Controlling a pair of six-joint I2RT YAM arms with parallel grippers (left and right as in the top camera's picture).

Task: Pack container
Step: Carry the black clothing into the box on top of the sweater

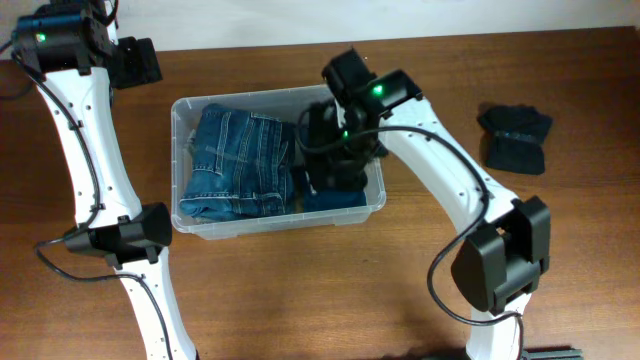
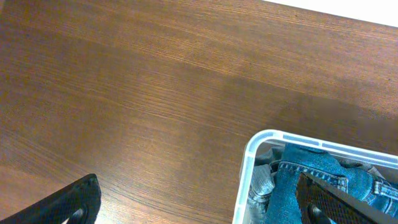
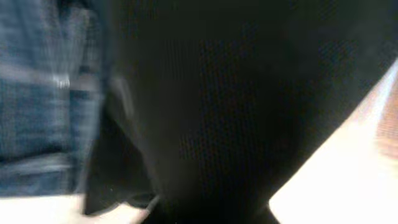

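Observation:
The clear plastic container (image 1: 280,222) stands mid-table. Folded blue jeans (image 1: 235,160) fill its left half. My right gripper (image 1: 343,152) is down inside the right half, on a black garment (image 1: 318,128) that lies over darker blue cloth. In the right wrist view the black garment (image 3: 236,112) fills the frame up close and hides the fingers; the gripper is opening to let go of it. My left gripper (image 1: 135,62) is open and empty above the table past the container's far left corner. The left wrist view shows that corner (image 2: 245,168) and the jeans (image 2: 298,180).
A second black garment (image 1: 515,137) lies crumpled on the wooden table to the right of the container. Bare wood (image 2: 124,93) lies under the left gripper. The arm bases stand at the front edge.

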